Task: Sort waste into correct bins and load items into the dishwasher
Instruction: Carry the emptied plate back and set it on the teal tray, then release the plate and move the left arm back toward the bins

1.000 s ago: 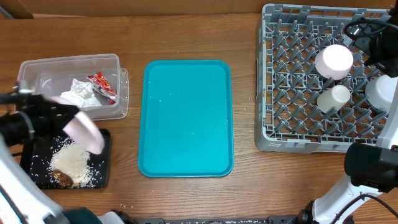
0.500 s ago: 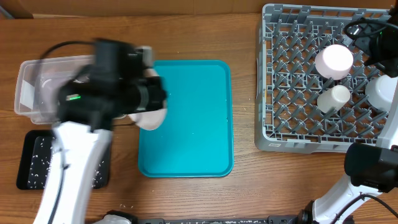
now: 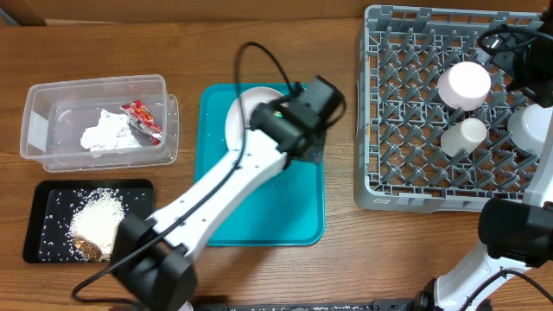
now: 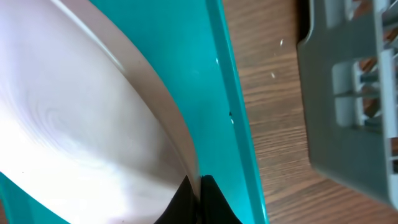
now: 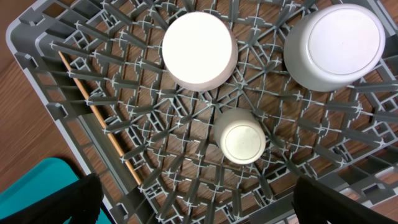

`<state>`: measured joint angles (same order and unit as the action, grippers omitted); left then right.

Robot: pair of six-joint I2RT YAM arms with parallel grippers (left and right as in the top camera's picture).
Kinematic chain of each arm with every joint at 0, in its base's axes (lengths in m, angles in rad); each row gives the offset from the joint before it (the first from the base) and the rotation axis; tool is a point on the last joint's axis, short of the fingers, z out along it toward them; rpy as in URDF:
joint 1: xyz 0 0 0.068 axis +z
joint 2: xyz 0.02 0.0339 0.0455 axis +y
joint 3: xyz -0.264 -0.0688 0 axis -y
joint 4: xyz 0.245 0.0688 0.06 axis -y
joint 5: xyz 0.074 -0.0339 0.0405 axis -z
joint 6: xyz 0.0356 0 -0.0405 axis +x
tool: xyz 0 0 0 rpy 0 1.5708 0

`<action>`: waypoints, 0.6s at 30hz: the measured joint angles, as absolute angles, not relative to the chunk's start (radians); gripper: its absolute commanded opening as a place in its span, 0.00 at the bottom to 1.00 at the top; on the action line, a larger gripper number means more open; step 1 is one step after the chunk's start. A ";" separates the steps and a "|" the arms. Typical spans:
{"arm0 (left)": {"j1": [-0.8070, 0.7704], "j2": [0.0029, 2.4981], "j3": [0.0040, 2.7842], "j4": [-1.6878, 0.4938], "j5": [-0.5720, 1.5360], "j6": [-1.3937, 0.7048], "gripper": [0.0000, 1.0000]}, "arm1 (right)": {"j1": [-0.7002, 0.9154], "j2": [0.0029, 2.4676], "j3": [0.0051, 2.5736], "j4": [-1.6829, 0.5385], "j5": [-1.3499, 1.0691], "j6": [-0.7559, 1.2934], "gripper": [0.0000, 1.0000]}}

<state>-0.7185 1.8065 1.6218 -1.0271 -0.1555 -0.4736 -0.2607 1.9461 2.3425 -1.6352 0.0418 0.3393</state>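
Plate [image 3: 244, 112], round and whitish, was held over the far end of the teal serving tray [image 3: 259, 207]. It was gripped at its rim by the left hand [image 4: 194, 198], whose dark fingertips were clamped on the edge. Whether the plate touched the tray could not be told. In the left wrist view the gripped rim was shown near the tray's right edge, with a strip of bare wooden surface [image 3: 181, 52] lying between the tray and the grey dish rack [image 3: 406, 173].

Three pieces were seen upturned among the rack's pegs: a round white dish [image 5: 199, 50], a small white cup [image 5: 239, 140] near it, and a pale grey-white bowl [image 5: 336, 46] off to one side. The right hand [image 5: 196, 186] was held above the rack with its fingers spread wide and nothing between them.

At the left of the surface a clear plastic tub [image 3: 34, 130] was seen with a crumpled white napkin [image 3: 104, 134] and a red-and-white wrapper [image 3: 143, 119] inside. Just on its near side lay a shallow black tray [image 3: 43, 203] carrying rice-like crumbs [image 3: 97, 220] and brown scraps [image 3: 86, 248].
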 measured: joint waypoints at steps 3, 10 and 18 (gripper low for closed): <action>-0.734 1.850 1.622 -1.036 -0.168 -0.477 0.04 | -0.261 1.946 2.342 -1.636 0.042 0.339 1.00; -0.733 1.962 1.622 -1.095 -0.185 -0.500 0.04 | -0.261 1.946 2.342 -1.636 0.041 0.339 1.00; -0.733 2.022 1.622 -1.115 -0.195 -0.504 0.48 | -0.261 1.946 2.342 -1.625 0.042 0.339 1.00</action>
